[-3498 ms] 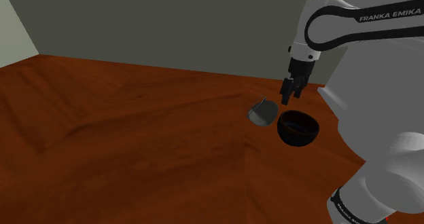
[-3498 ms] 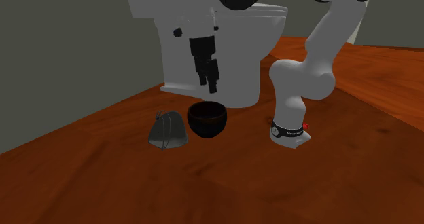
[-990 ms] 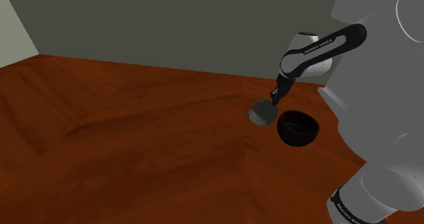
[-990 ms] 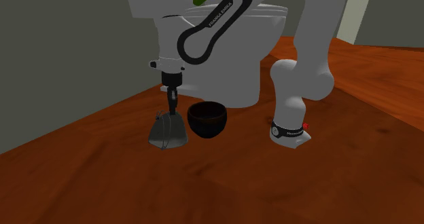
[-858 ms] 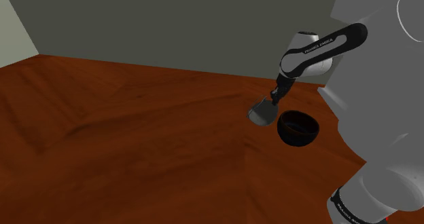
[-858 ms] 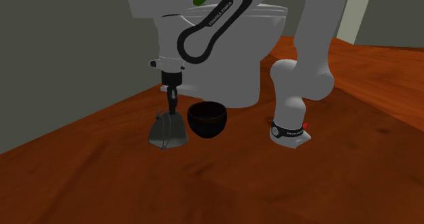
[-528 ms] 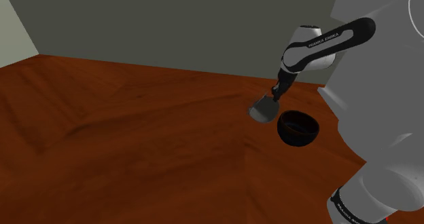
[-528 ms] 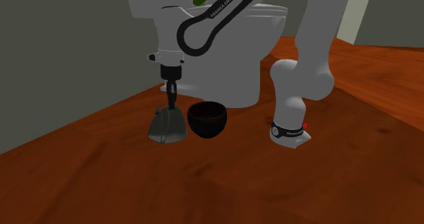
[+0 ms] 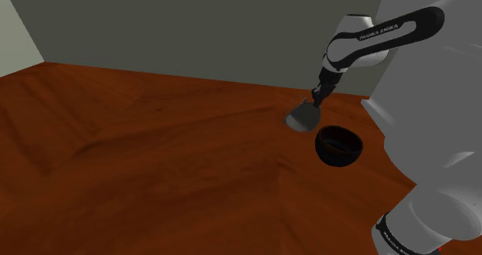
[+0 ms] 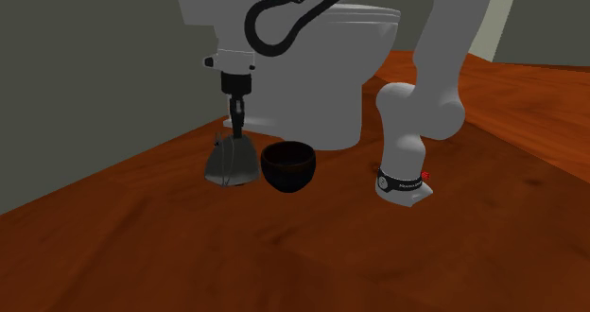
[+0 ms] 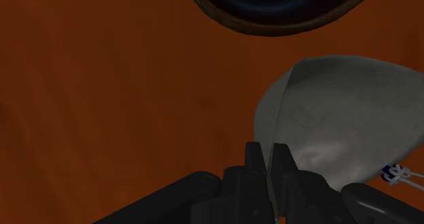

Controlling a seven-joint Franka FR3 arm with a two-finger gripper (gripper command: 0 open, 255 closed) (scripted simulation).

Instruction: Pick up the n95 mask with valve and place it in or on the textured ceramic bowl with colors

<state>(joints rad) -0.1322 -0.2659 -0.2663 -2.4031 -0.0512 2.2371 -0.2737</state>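
a reddish wooden floor (image 9: 154, 161) carries everything, with a white toilet (image 10: 312, 74) standing at its far edge against the grey wall (image 9: 193, 22). the white arm (image 9: 378, 37) bends down in front of the toilet. the dark, near-black bowl (image 9: 338, 145) sits upright on the floor close to that same edge, empty as far as can be seen. the pale grey mask (image 10: 232, 161) is just beside the bowl, dome out, and seems to hang slightly off the floor rather than rest on it. the gripper (image 11: 270, 155) has its black fingers nearly together, pinching the thin rim of the mask between them. the step in hand looks like the lift after the grasp. next the mask needs more height to clear the bowl's rim, then a short sideways carry over its mouth before letting go.
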